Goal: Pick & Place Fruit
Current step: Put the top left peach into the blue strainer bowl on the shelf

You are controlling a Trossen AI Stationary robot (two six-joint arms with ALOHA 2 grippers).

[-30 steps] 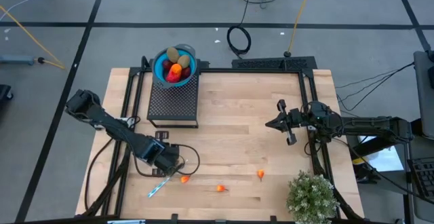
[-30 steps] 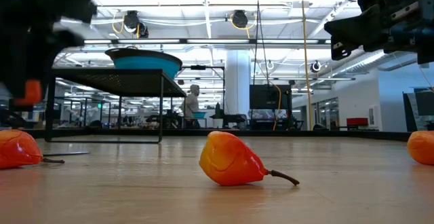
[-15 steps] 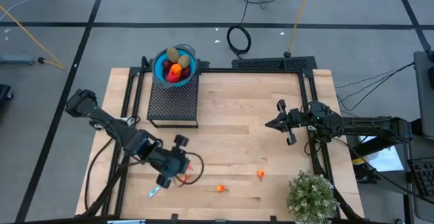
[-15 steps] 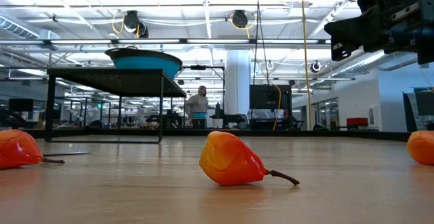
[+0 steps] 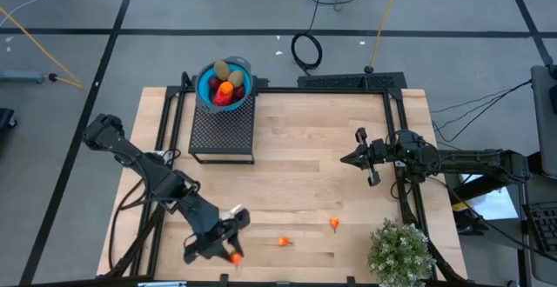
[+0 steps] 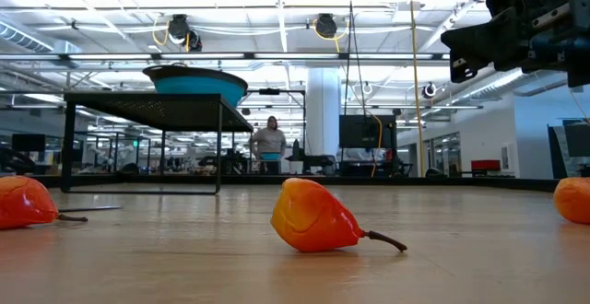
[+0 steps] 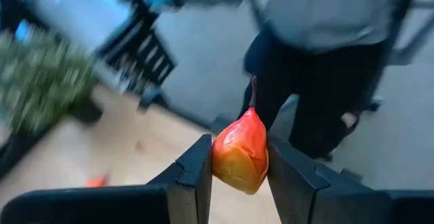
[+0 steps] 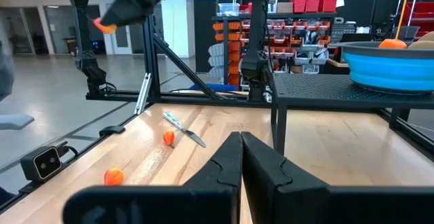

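Carry step. My left claw [image 7: 239, 176] pinches an orange fruit [image 7: 241, 153] between its fingers, lifted clear of the tabletop [image 5: 313, 148] at its near edge, left of centre. Right claw [image 8: 239, 157] hangs over the right side of the tabletop, pressed together, holding nothing, waiting.

Next move, as I judge it: swing the left arm across to the blue bowl [image 5: 224, 83] on the black mesh stand [image 5: 223, 129] at the far-left corner, come in above the rim, then let go. The bowl sits raised, so I need height before I travel.

The held fruit: small, glossy, orange-red shading to yellow low down, pear-like taper to a thin dark stem pointing away from the claw. It looks smooth, so it may slip.

Bowl already holds dark red, olive-brown and orange pieces. Two small orange bits [image 5: 283, 241] lie on the tabletop near the front, by the bushy plant [image 5: 400, 250].
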